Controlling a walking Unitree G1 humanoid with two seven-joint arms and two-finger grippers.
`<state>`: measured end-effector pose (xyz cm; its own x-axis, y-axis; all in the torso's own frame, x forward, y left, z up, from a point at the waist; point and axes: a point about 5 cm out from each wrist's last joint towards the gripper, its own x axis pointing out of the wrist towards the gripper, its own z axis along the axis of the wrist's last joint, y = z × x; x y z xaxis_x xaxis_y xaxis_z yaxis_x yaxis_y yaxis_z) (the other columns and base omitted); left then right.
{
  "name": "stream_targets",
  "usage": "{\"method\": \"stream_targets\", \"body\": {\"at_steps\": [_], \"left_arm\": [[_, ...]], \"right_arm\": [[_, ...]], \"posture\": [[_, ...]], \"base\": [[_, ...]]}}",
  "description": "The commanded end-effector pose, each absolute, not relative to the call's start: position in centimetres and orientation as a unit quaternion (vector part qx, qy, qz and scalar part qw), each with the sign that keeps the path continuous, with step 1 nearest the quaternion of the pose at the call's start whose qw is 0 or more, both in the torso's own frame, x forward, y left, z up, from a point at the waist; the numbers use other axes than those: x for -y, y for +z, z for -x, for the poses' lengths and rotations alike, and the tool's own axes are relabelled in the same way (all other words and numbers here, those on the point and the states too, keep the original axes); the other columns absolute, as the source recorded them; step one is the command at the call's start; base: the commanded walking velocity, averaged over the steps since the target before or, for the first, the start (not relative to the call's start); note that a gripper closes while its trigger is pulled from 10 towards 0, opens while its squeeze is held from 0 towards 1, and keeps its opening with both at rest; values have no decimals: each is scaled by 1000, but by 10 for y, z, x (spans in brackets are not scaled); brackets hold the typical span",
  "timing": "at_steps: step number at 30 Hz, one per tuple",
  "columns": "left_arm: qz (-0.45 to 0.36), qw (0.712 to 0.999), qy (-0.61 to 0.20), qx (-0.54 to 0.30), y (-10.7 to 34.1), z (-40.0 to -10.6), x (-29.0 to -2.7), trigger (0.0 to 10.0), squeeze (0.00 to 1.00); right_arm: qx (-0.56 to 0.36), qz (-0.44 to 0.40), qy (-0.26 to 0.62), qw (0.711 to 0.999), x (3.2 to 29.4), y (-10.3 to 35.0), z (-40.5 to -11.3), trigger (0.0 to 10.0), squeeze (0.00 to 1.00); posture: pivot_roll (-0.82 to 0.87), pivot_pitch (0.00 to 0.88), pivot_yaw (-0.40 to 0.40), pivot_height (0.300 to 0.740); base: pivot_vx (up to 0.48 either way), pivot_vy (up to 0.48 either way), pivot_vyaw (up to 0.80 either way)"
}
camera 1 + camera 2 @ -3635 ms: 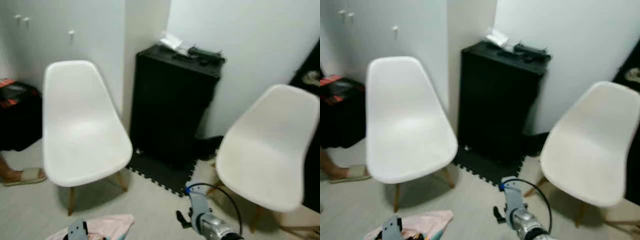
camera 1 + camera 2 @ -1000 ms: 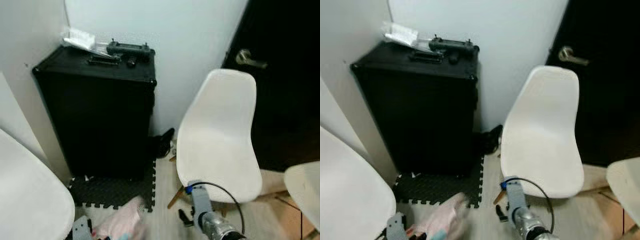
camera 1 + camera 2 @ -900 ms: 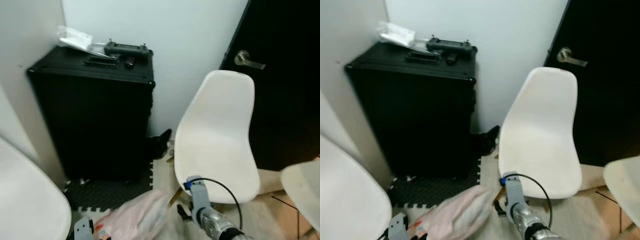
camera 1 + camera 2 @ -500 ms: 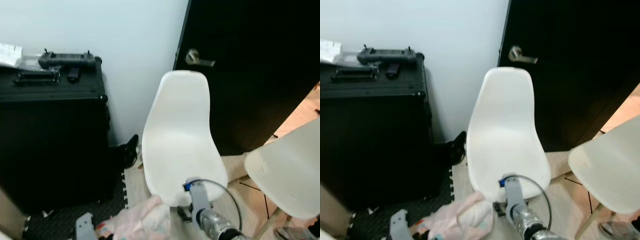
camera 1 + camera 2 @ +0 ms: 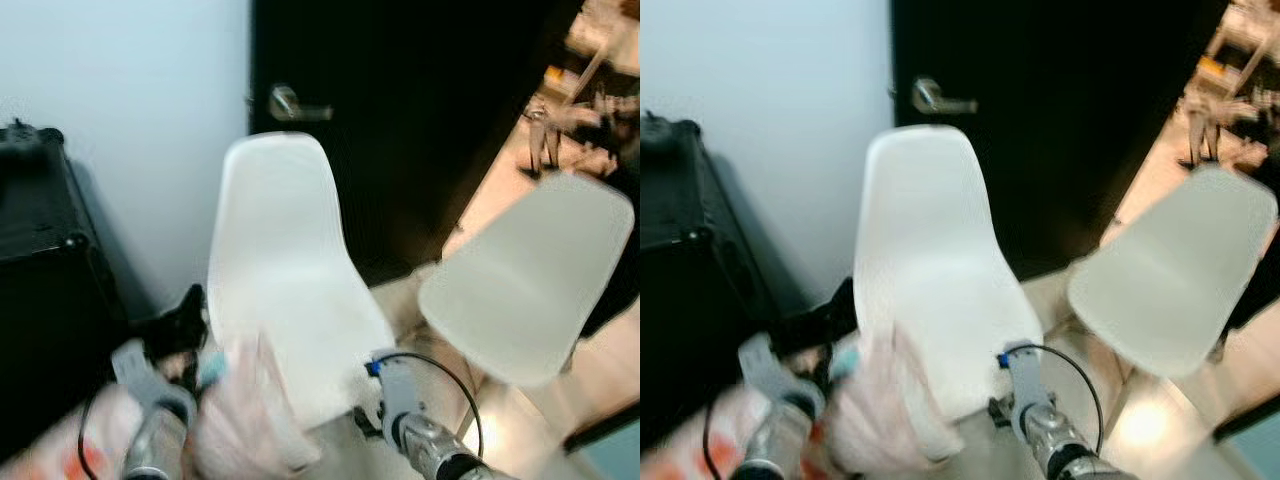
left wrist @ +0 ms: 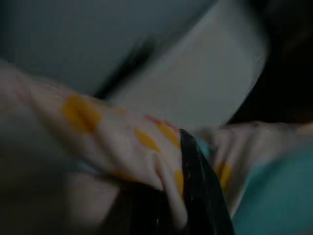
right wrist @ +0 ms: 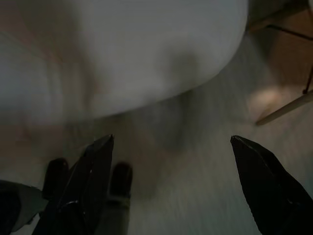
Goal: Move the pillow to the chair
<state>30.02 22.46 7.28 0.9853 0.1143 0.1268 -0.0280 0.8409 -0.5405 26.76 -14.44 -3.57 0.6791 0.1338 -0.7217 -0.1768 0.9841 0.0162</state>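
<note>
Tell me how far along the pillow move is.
Done: the left gripper has the pillow off the floor. In hand: the pillow hangs at the front edge of the white chair. Left: laying it on the seat. The right gripper hangs open by the chair's front edge.

A white chair [image 5: 935,270] is standing before a black door [image 5: 1070,110] with a silver handle [image 5: 938,98]. A blurred pink pillow [image 5: 880,410] is held up against the chair's front edge by the left gripper. The right arm [image 5: 1045,425] is reaching in front of the seat. A second white chair [image 5: 1170,285] is standing to the right of the first, and a black case [image 5: 690,250] to its left.
</note>
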Motion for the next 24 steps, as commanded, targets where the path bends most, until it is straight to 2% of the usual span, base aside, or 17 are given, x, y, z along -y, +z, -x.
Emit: {"method": "stream_targets", "body": {"at_steps": [1,2,4,5,8,11,16,24], "left_arm": [[245,951,-30,187,133,-313,-208,10000,0],[245,951,-30,187,133,-313,-208,10000,0],[243,937,-58,243,171,-315,-195,10000,0],[243,937,-58,243,171,-315,-195,10000,0],[232,926,-78,286,200,-319,-174,10000,0],[221,931,-78,280,197,-323,-168,10000,0],[233,932,-74,267,194,-327,-167,10000,0],[232,936,-96,247,205,-321,-159,10000,0]], "right_arm": [[-402,20,87,911,141,-41,-261,10000,0],[-402,20,87,911,141,-41,-261,10000,0],[-403,23,90,911,141,-41,-260,10000,0],[-403,23,90,911,141,-41,-260,10000,0],[-401,24,95,911,139,-41,-261,10000,0],[-399,25,97,912,137,-40,-262,10000,0],[-398,26,99,912,137,-40,-262,10000,0],[-403,29,106,909,135,-43,-258,10000,0]], "posture": [[70,30,-138,740],[70,30,-138,740],[74,28,-139,740],[74,28,-139,740],[73,19,-141,740],[73,18,-140,740],[70,15,-132,740],[68,23,-123,740]], "base": [[0,0,0],[0,0,0],[0,0,0],[0,0,0],[0,0,0],[0,0,0],[0,-293,0],[256,-390,0]]}}
